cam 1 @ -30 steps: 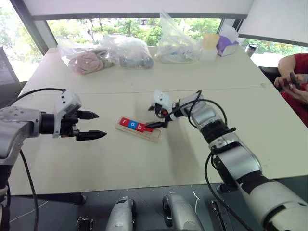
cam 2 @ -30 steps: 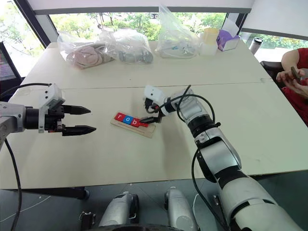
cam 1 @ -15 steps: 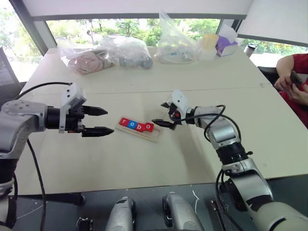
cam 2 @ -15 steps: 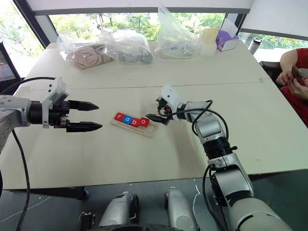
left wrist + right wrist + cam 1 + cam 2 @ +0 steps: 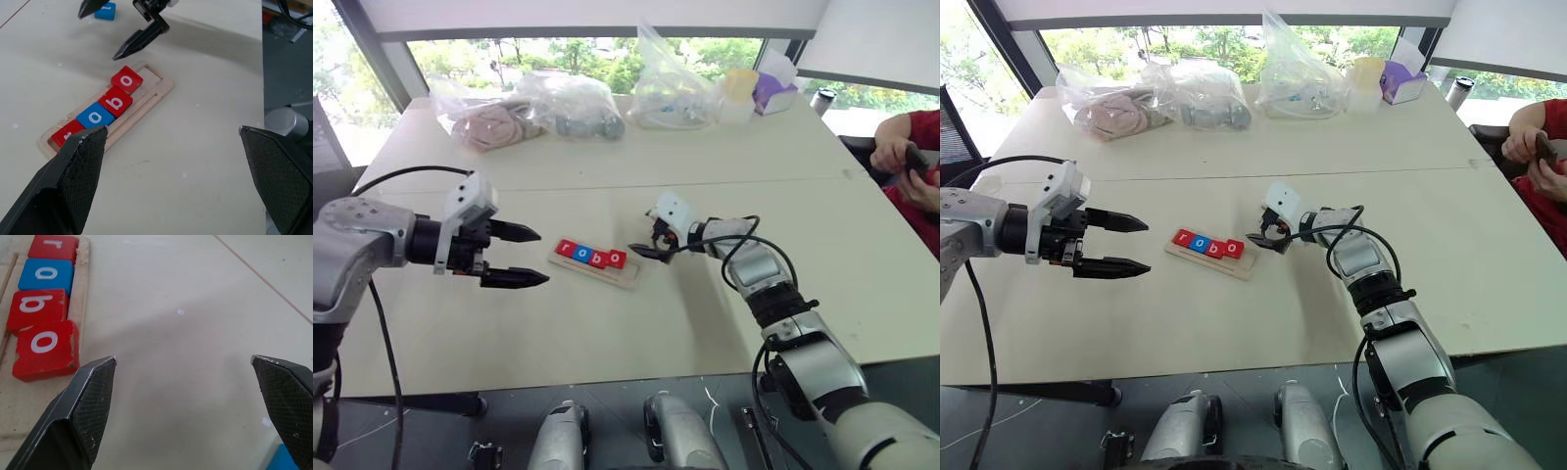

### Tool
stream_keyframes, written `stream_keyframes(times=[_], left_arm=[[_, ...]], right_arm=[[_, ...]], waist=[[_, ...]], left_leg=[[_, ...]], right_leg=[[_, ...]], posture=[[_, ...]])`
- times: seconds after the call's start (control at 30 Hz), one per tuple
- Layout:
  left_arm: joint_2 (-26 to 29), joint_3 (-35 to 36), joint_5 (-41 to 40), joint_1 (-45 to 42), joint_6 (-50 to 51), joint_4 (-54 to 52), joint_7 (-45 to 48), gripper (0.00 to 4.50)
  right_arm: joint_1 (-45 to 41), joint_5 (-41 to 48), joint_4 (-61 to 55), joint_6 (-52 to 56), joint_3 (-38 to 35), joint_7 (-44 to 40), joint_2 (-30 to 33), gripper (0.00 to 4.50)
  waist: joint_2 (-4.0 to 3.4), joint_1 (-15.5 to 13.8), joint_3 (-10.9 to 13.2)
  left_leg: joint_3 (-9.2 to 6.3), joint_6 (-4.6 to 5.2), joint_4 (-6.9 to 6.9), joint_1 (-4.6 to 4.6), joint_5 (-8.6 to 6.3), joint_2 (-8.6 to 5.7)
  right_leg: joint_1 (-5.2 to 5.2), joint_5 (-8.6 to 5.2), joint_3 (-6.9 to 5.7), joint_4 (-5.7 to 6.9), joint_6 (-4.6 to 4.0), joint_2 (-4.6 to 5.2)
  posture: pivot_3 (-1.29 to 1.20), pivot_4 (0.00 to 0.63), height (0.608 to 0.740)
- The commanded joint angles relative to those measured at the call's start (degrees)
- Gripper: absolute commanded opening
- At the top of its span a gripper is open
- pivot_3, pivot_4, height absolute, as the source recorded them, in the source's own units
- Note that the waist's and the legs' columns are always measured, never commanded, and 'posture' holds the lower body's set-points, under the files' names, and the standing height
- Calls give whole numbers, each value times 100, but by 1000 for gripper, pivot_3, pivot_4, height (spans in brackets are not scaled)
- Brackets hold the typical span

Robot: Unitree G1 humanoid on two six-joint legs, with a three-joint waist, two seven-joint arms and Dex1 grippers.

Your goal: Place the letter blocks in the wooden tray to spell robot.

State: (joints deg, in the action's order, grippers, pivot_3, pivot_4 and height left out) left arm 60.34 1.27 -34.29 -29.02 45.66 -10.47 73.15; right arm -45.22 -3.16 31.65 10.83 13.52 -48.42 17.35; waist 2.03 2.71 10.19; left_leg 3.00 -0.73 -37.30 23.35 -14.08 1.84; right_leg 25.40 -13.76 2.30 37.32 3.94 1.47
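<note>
The wooden tray (image 5: 628, 277) lies mid-table with four letter blocks in a row: red r (image 5: 566, 249), blue o (image 5: 581, 253), red b (image 5: 597, 258) and red o (image 5: 127, 80), the last sitting slightly askew. One slot at the tray's right end is bare. Another blue block (image 5: 105, 10) lies on the table just beyond my right gripper; its letter is unreadable. The right gripper (image 5: 646, 238) hovers open and empty just right of the tray. On the tray's left, the left gripper (image 5: 543, 258) is open, empty and pointing at it.
Several clear plastic bags (image 5: 578, 103) line the far side of the table (image 5: 607, 333), with a yellow cup (image 5: 741, 83) and a purple box (image 5: 773, 93). A person's hands (image 5: 906, 166) hold a phone at the far right edge.
My right gripper left the red o in the tray, drew back to the right and sank a little. The left gripper drifted right, closer to the tray.
</note>
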Motion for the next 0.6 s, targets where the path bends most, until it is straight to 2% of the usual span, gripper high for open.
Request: stream_keyframes(times=[0.03,0.3,0.4,0.5,0.6], left_arm=[[10,127,65,24,-107,121,-53,4500],[-15,130,107,86,-186,237,-111,4500],[-24,121,118,87,-203,252,-112,4500],[-87,138,162,39,-254,244,-216,4500],[-210,189,101,-105,-218,125,-384,4500]], right_arm=[[-42,142,-284,-24,10,-190,-57,4473],[128,247,-670,176,-7,-335,-74,4473],[107,137,-734,79,-73,-75,4,4473],[-25,134,-912,320,-560,604,232,4473],[271,700,-1770,1356,-1442,1159,312,4473]], waist=[[0,-3,0],[0,-19,0],[0,-16,0],[-2,-24,1],[-1,-53,1]], left_leg=[[0,0,0,0,0,0],[-1,0,-2,1,0,1],[0,0,-2,1,0,0],[0,0,-2,1,0,0],[-2,0,-2,5,0,1]], right_leg=[[0,0,0,1,0,0],[-1,0,-1,0,0,5],[-1,0,0,0,0,5],[0,0,0,1,0,5],[0,0,0,-1,0,11]], posture=[[0,150,740],[0,150,740],[0,150,740],[0,150,740],[0,150,740]])
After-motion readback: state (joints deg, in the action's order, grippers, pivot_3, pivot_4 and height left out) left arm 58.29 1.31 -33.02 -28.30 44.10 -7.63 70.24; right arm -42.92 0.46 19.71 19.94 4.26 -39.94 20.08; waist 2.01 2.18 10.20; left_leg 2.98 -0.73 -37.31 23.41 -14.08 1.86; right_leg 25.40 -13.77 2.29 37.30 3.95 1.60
